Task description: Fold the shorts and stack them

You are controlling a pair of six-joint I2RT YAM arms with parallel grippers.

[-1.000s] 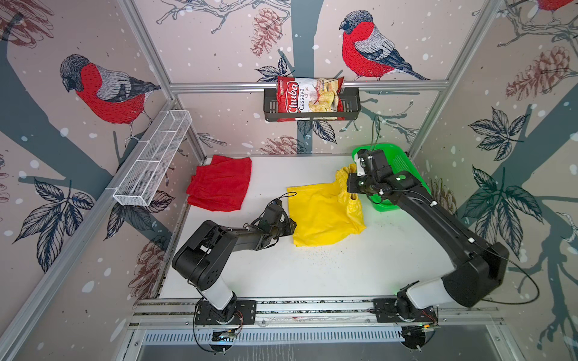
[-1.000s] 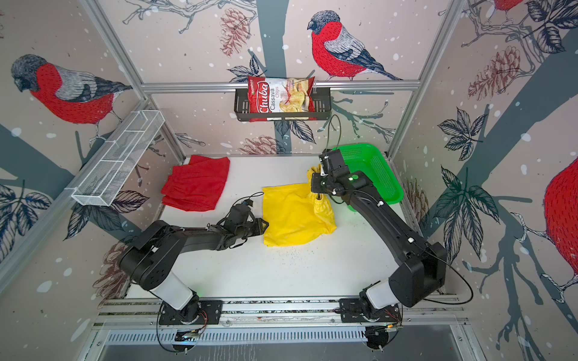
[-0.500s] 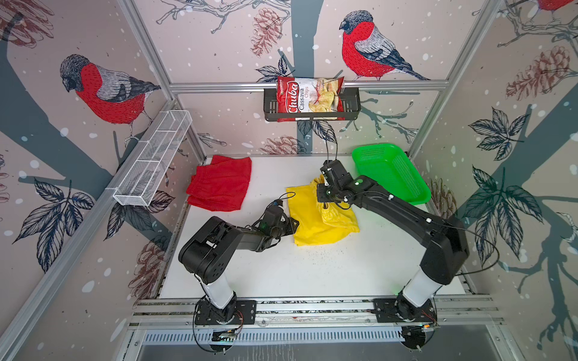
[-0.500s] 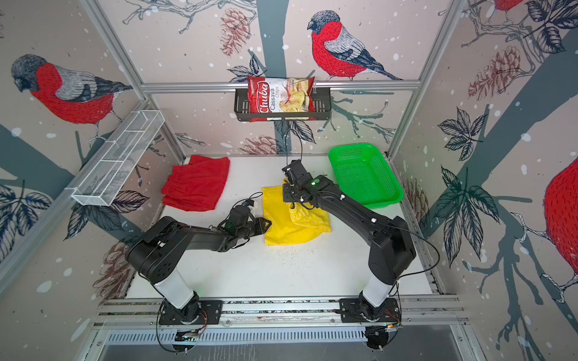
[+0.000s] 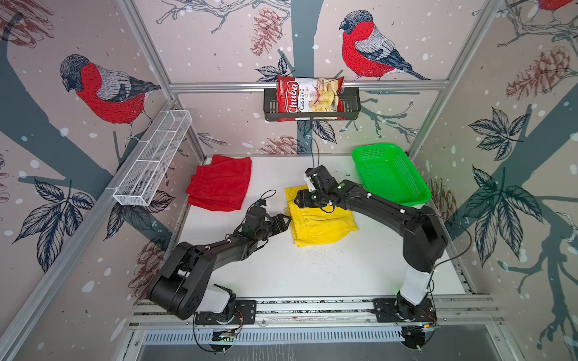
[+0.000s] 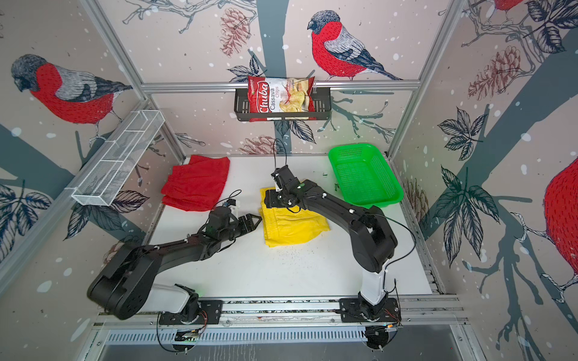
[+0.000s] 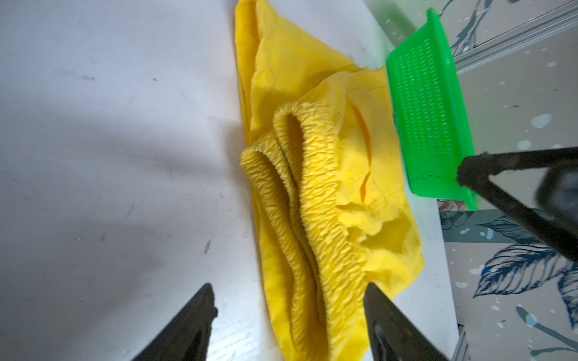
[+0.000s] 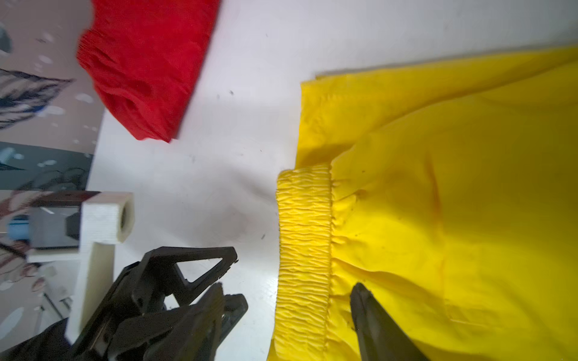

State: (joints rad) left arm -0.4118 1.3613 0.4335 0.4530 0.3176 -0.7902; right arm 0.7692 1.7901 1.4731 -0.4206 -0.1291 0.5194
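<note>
Yellow shorts (image 5: 322, 225): waistband (image 7: 312, 203) between spread left claw (image 7: 287, 286), spread right claw (image 8: 287, 286).

Two matte black jointed arms (image 5: 386, 207), glossy white base links (image 5: 414, 283), thin black looping cables (image 5: 313, 153), small green indicator lights (image 5: 342, 186), black tapered fingers (image 7: 187, 331)

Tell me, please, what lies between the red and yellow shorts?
Only bare table separates the red shorts from the yellow shorts in the right wrist view; in a top view the left gripper borders the gap.
</note>
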